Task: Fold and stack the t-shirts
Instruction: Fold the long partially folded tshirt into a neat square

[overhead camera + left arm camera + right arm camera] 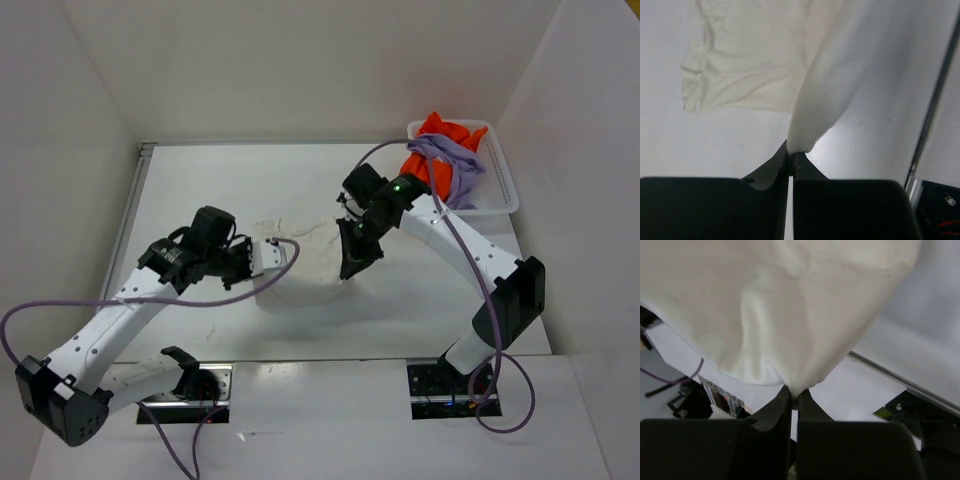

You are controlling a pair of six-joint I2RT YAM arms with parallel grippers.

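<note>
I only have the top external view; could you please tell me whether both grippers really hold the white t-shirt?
Observer: The left wrist view shows the left gripper shut on a narrow pinch of the white t-shirt.
Operator: And the right one?
Observer: The right gripper is shut on a fold of it too.
Operator: Does any of it rest on the table?
Observer: Yes, a wrinkled, hemmed part lies on the table beyond the left gripper.

t-shirts: three (white shirt (310, 268), lavender shirt (452, 162), orange shirt (447, 131))
basket (503, 185): one
hands: two (left hand (792, 161), right hand (793, 397))
</note>
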